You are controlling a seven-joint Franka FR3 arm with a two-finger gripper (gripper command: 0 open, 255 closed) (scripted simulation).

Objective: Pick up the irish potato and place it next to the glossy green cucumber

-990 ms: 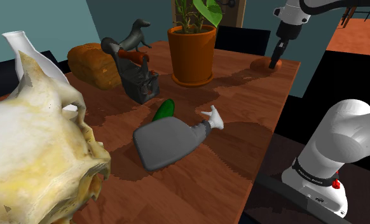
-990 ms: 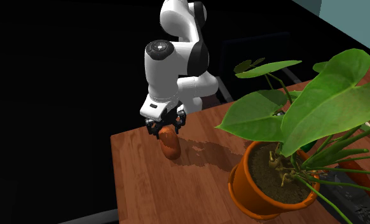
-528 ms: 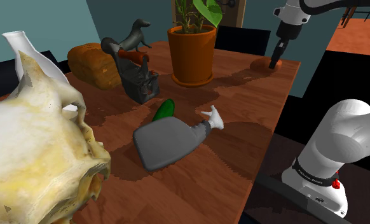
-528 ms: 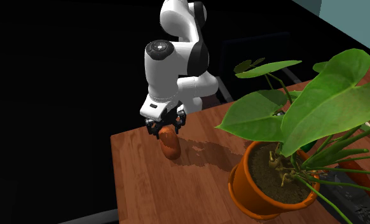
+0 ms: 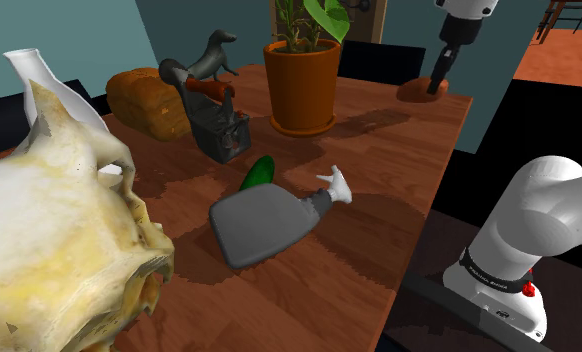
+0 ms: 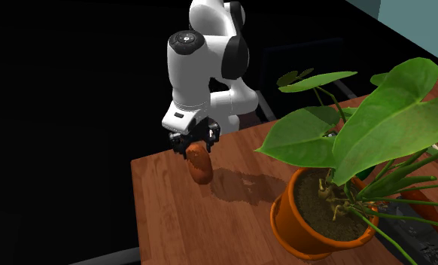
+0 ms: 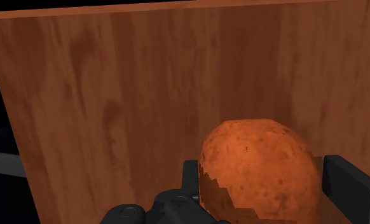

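The potato (image 7: 259, 167) is a reddish-brown oval with dark specks, clasped between my two black fingers. In the shoulder view my gripper (image 5: 438, 84) holds the potato (image 5: 417, 90) a little above the far corner of the wooden table (image 5: 389, 150). The second exterior view shows the potato (image 6: 199, 163) hanging under the gripper (image 6: 196, 145), off the wood. The glossy green cucumber (image 5: 258, 173) lies mid-table, partly behind a grey bottle (image 5: 264, 223), well away from the gripper.
An orange plant pot (image 5: 301, 84) stands between the gripper and the cucumber. A dark iron-like object (image 5: 216, 122), a bread loaf (image 5: 149, 101) and a dog figurine (image 5: 209, 55) sit behind. A large yellowish object (image 5: 59, 250) and a white vase (image 5: 39, 75) stand at the shoulder view's left.
The gripper has risen with the potato clasped in it, lifting it off the table's far corner. Nothing else has moved.
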